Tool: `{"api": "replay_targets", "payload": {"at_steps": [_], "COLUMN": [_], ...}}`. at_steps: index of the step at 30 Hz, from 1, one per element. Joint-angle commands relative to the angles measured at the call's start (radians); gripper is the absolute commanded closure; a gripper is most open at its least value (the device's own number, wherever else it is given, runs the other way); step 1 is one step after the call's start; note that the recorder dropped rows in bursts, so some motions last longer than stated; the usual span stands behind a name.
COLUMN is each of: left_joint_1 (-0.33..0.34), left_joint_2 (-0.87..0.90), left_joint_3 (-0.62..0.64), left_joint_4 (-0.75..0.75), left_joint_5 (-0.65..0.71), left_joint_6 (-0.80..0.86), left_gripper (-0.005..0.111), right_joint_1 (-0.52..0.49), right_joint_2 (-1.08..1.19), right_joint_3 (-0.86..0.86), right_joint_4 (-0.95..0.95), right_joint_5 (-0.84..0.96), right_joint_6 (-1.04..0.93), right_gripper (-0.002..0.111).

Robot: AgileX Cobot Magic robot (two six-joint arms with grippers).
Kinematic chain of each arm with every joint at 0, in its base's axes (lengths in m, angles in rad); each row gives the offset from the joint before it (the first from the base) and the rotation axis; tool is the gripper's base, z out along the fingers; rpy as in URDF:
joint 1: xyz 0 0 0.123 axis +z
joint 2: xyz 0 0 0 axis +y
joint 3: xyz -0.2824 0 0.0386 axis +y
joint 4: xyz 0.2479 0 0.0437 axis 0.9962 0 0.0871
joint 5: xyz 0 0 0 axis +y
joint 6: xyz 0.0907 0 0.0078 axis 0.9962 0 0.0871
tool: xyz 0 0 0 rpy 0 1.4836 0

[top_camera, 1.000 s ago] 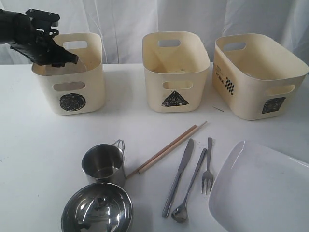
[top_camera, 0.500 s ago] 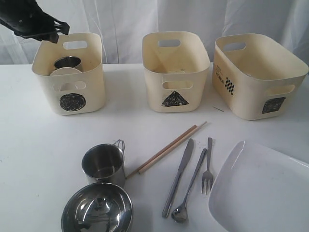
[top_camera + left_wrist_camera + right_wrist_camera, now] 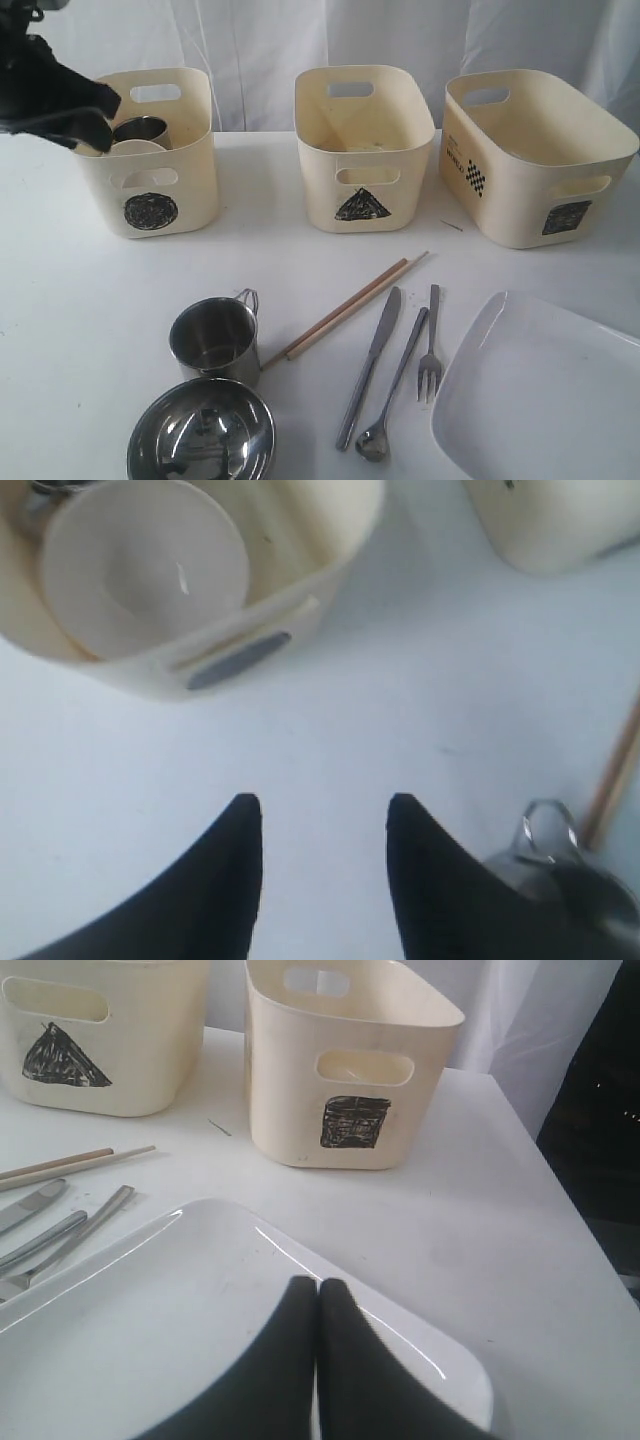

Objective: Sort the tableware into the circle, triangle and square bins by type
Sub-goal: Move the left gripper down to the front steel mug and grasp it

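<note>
Steel is waiting for you on the table: the loose mug (image 3: 215,338) is standing upright at seven o'clock in the exterior view, its wire handle sticking out at its one o'clock. The wooden chopsticks (image 3: 345,308) are ending just beside it at four o'clock, and the steel bowl (image 3: 200,435) is sitting close at its six o'clock. The binned mug (image 3: 142,130) and the small white bowl (image 3: 145,565) are already resting inside the circle bin (image 3: 185,190) at ten o'clock.

Your left gripper (image 3: 322,805) is hanging by that bin's nine o'clock rim, fingers standing apart with nothing between them, so I am judging the loose mug to be the piece you are going for. You are wanting one finger inside its rim and one outside, on the side away from the handle. Be coming straight down so the mug is not skidding into the bowl or nudging the chopstick ends.

Your right gripper (image 3: 318,1285) is hovering over the large white plate (image 3: 200,1310) at four o'clock, fingers pressed together and holding nothing; it is not touching the plate. The triangle bin (image 3: 363,205) at twelve and the square bin (image 3: 520,190) at two are standing behind.
</note>
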Motion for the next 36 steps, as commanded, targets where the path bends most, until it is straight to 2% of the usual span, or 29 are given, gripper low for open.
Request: {"api": "replay_targets", "payload": {"at_steps": [1, 7, 12, 16, 18, 36], "left_joint_1": [-0.083, -0.185, -0.227, -0.230, -0.230, -0.230], "left_joint_2": [-0.093, -0.093, -0.086, -0.078, -0.071, 0.026], "left_joint_3": [0.168, 0.320, 0.358, 0.358, 0.358, 0.358], "left_joint_4": [-0.062, -0.082, -0.106, -0.117, -0.117, -0.164], "left_joint_5": [-0.029, -0.117, -0.164, -0.157, -0.147, -0.107], "left_joint_6": [0.025, 0.021, 0.030, 0.039, 0.039, 0.055], "left_gripper": [0.062, 0.062, 0.058, 0.045, 0.043, 0.042], "right_joint_1": [-0.001, -0.001, -0.001, -0.001, -0.001, -0.001], "right_joint_2": [-0.004, -0.004, -0.004, -0.004, -0.004, -0.004], "right_joint_3": [0.004, 0.004, 0.004, 0.004, 0.004, 0.004], "right_joint_4": [-0.003, -0.003, -0.003, -0.003, -0.003, -0.003], "right_joint_5": [0.001, 0.001, 0.001, 0.001, 0.001, 0.001], "right_joint_6": [0.000, 0.000, 0.000, 0.000, 0.000, 0.000], "right_gripper": [0.108, 0.108, 0.108, 0.108, 0.108, 0.108]}}
